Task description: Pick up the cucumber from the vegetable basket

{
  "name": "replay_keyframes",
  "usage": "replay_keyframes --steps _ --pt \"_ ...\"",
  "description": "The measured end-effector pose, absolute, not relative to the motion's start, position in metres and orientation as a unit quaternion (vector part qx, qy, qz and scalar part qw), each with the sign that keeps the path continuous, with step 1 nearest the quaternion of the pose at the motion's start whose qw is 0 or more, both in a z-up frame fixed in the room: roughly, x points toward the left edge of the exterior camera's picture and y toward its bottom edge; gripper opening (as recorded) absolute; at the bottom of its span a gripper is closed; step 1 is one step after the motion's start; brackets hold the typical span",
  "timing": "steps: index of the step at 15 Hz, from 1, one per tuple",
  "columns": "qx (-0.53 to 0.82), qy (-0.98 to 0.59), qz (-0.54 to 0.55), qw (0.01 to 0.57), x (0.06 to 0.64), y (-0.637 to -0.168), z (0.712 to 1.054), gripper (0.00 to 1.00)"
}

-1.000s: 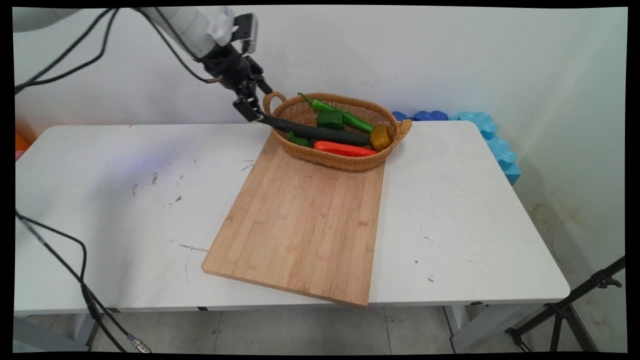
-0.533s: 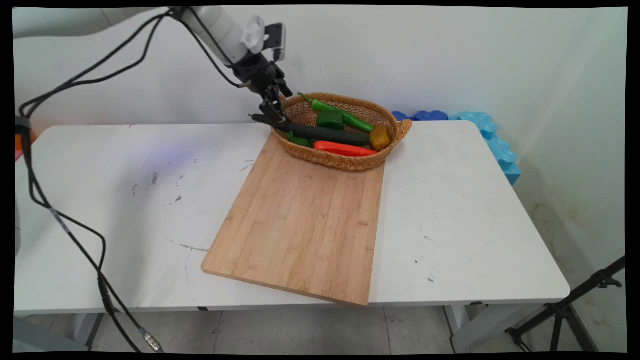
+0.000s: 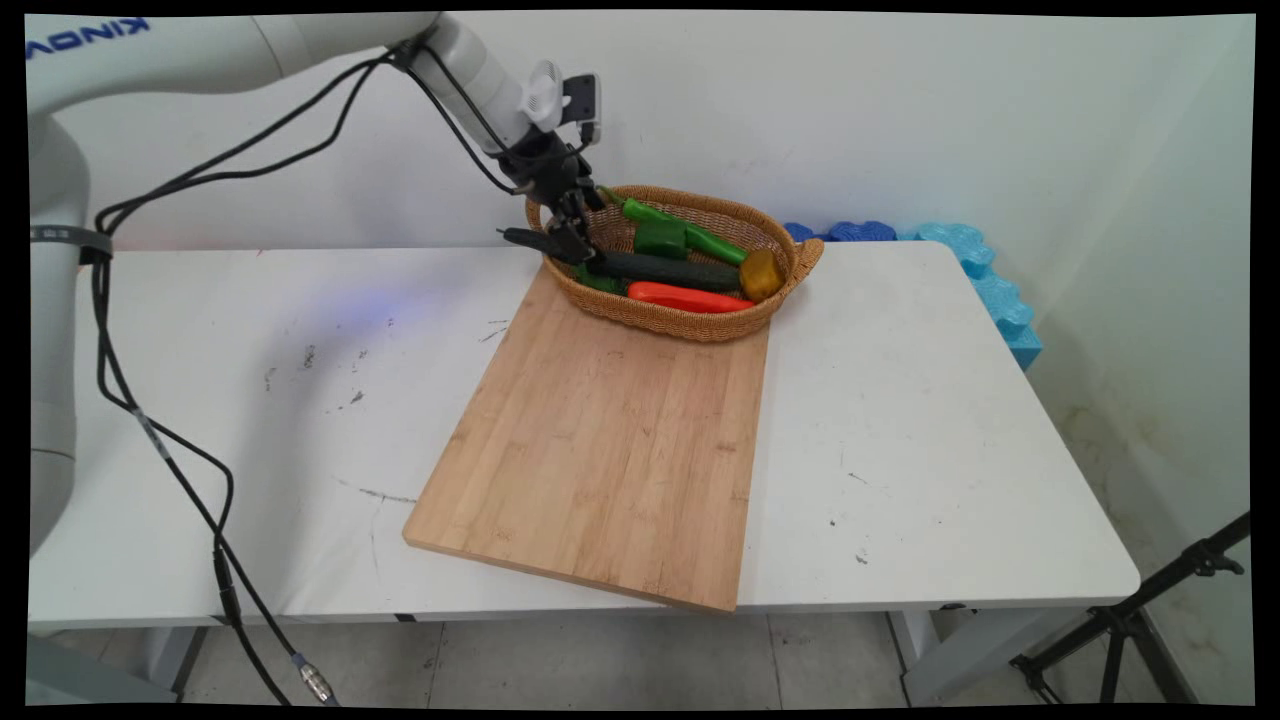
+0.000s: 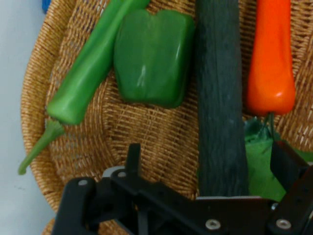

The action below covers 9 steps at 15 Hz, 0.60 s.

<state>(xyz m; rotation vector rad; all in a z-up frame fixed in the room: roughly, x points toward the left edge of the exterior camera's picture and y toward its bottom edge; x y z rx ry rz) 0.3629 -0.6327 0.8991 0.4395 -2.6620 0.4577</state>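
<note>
Straddling the cucumber point(image 3: 670, 270), the claw point(image 3: 560, 245) hangs over the left end of the basket point(image 3: 700, 325) with its two fingers spread wide. In the hand view the claw point(image 4: 208, 149) has one finger point(image 4: 133, 156) standing over bare wicker point(image 4: 146, 132) and the other at the picture's right edge. The cucumber point(image 4: 220, 98) runs between them, nearer the right-hand one. Neither finger can be seen touching it, so the claw grips nothing. The cucumber lies lengthwise in the basket, dark and rough-skinned, its left end sticking out over the left rim, past the claw.

Just beside the cucumber, on the far side, sits a green bell pepper point(image 3: 660, 238) point(image 4: 151, 58). Beyond that lies a long green chili point(image 3: 700, 235) point(image 4: 83, 83), its stem pointing toward the basket's left handle. On the cucumber's near side lies a red pepper point(image 3: 690, 297) point(image 4: 271, 63), with something leafy and green point(image 4: 259, 166) below its tip, close to the right-hand finger. A yellow-brown lump point(image 3: 762, 273) rests at the basket's right end, touching the cucumber's far tip.

The basket stands on the far end of a wooden board point(image 3: 600, 450), which lies slantwise on the white table point(image 3: 950, 420). Blue foam point(image 3: 990, 290) sits against the wall past the table's right rear corner.
</note>
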Motion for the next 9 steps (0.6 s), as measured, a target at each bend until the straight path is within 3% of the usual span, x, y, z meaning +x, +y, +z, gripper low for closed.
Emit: replay_keyframes --steps 9 --pt "0.165 -0.954 0.152 0.199 0.348 -0.648 0.867 1.0"
